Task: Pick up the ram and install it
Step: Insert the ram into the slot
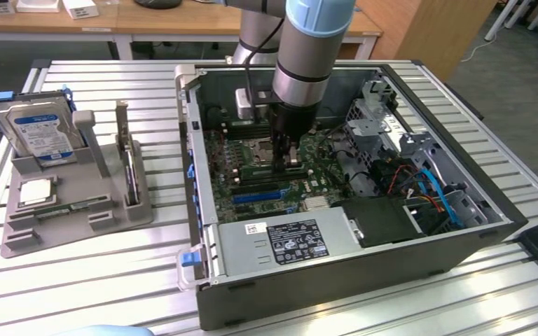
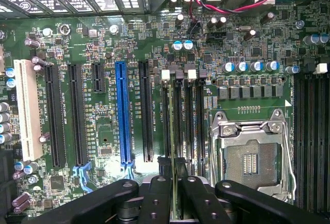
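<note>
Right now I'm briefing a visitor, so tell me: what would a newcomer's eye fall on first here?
The arm reaches down into the open computer case at the exterior view's middle. Its tool grips a thin green memory stick edge-on over the circuit board, near its black memory slots. A blue-labelled hard drive stands at the exterior view's left.

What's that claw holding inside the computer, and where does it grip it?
The claw pinches the ram, a thin green stick seen edge-on, by its two flat faces, above the memory slots.
</note>
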